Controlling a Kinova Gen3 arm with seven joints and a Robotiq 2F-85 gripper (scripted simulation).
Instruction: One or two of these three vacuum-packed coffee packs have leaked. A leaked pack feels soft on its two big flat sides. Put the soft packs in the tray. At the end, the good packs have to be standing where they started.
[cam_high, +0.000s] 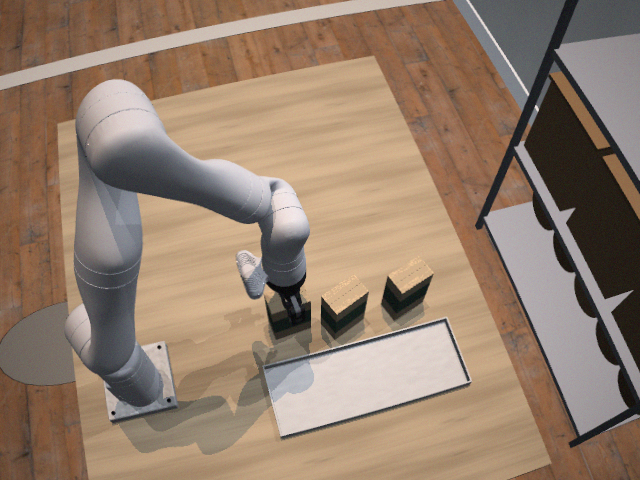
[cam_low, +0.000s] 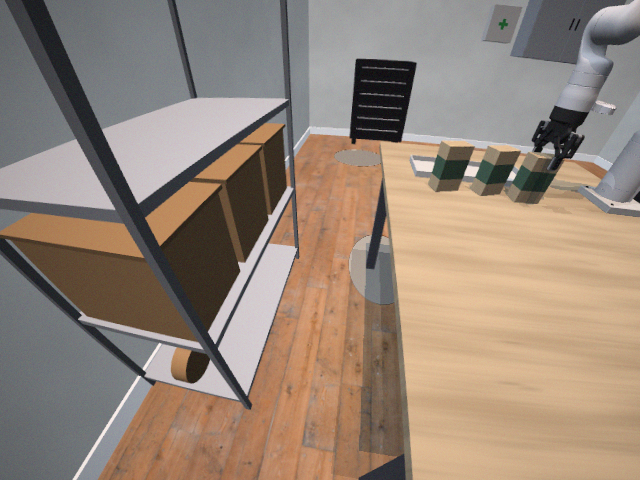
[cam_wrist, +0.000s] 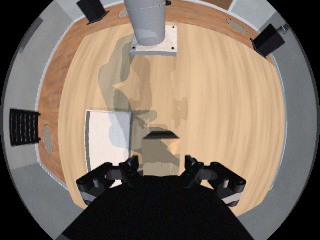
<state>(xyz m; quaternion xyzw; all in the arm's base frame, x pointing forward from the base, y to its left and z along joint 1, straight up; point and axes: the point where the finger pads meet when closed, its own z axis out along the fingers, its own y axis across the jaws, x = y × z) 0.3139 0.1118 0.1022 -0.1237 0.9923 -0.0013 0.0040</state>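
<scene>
Three tan coffee packs with dark green bands stand in a row on the table. The pack nearest the robot base (cam_high: 287, 314) also shows in the exterior view (cam_low: 532, 178) and in the wrist view (cam_wrist: 160, 154). My gripper (cam_high: 292, 305) is open and points straight down over this pack, with a finger on each side of its top; it also shows in the exterior view (cam_low: 556, 147) and the wrist view (cam_wrist: 160, 167). I cannot tell if the fingers touch it. The middle pack (cam_high: 344, 303) and the far pack (cam_high: 408, 284) stand upright and apart. The white tray (cam_high: 367, 377) lies empty beside the row.
The arm's base plate (cam_high: 139, 382) is bolted at the table's near left. A metal shelf rack (cam_high: 584, 206) with brown boxes stands off the table to the right. A black drawer cabinet stands by the far wall.
</scene>
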